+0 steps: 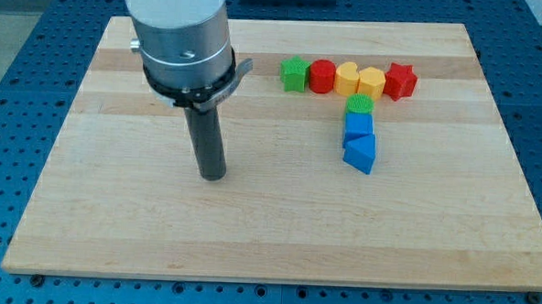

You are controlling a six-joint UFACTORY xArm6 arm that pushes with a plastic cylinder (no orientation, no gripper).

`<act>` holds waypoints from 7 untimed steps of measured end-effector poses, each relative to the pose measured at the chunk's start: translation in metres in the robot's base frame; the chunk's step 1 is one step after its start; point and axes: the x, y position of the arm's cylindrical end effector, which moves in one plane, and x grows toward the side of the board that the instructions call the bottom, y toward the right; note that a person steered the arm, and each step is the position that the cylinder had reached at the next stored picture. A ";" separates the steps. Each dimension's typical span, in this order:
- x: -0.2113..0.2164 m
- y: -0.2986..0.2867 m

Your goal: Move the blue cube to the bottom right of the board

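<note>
The blue cube (358, 126) sits right of the board's middle, between a green cylinder (359, 105) just above it and a blue triangular block (361, 154) just below it; the three touch in a column. My tip (213, 175) rests on the board well to the left of the cube, slightly lower in the view, apart from all blocks. The dark rod rises from it to the arm's silver and black body (186, 47) at the upper left.
A row of blocks lies along the view's top: a green star (294, 74), a red cylinder (323, 76), a yellow block (347, 79), a yellow hexagon-like block (371, 82), a red star (401, 81). The wooden board (249, 243) lies on a blue perforated table.
</note>
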 end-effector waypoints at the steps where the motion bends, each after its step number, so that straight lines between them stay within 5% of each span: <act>1: -0.055 0.078; 7: -0.065 0.181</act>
